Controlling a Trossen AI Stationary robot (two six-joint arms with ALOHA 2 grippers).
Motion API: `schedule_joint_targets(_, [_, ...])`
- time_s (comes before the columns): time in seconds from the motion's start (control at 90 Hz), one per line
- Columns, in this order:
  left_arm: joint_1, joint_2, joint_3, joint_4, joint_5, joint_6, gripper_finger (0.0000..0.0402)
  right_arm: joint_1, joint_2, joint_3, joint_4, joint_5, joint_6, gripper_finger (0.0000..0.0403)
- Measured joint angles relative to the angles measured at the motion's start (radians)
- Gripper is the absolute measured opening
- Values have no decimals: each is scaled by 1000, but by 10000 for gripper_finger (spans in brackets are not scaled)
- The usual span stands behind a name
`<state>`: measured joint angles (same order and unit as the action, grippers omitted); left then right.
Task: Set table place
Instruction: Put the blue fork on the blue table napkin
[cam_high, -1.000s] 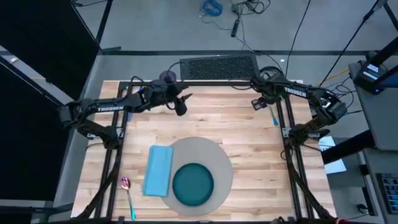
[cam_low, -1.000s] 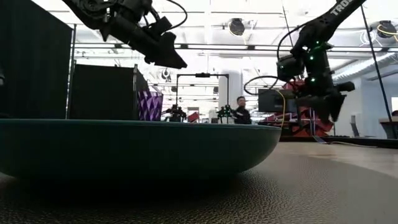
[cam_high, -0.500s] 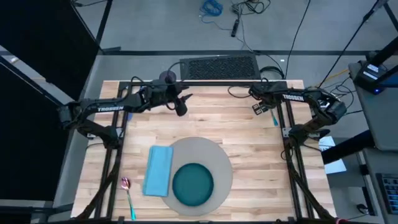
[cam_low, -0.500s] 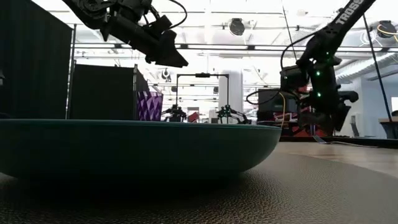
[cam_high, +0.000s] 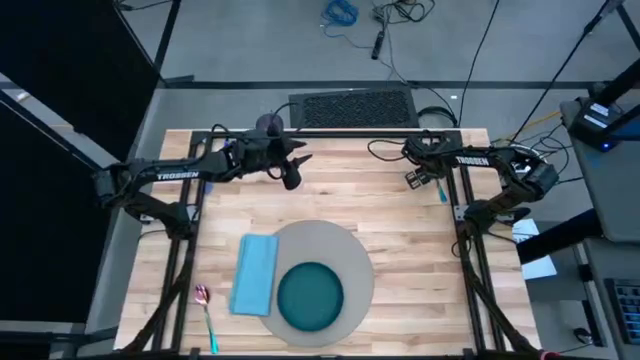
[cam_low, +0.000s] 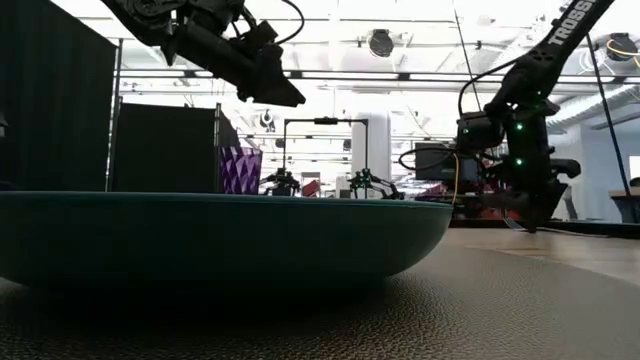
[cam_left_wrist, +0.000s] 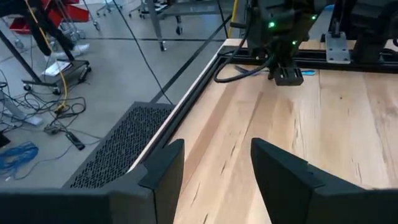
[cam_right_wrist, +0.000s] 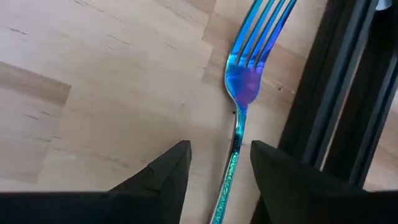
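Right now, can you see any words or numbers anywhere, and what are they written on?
"TROSSEN" in white letters on the left arm, seen from above.
"TROSSEN" in white letters on the right arm, seen from above.
"TROSS", cut off by the picture's edge, on the right arm's upper link in the low view.
No other words, numbers or signs can be read; the plate, napkin and fork carry none.

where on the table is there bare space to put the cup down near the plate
Free patches: bare wood right of the grey mat, toward the right arm's frame, and the wide middle strip between the mat and both grippers. Crowded: the mat's left side, where the napkin and spoon lie. The teal plate sits around the mat's middle. The fork lies under the right gripper.
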<state>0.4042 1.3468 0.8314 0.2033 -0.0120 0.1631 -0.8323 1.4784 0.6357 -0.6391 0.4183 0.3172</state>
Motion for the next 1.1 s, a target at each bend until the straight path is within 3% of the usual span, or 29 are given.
schedule_joint_targets(0.344, [-1, 0, 0, -1, 1, 0, 171, -6, -5, -52, 80, -23, 61, 163])
schedule_joint_targets(0.656, [-2, 0, 0, -2, 1, 0, 171, -60, -7, -80, 127, -60, 175, 111])
schedule_joint_targets(0.967, [-3, 0, 0, -1, 2, 0, 171, -42, -8, -86, 150, -77, 165, 85])
schedule_joint_targets(1.1, [-6, 0, 0, 0, 2, 0, 171, -40, -8, -86, 149, -75, 151, 56])
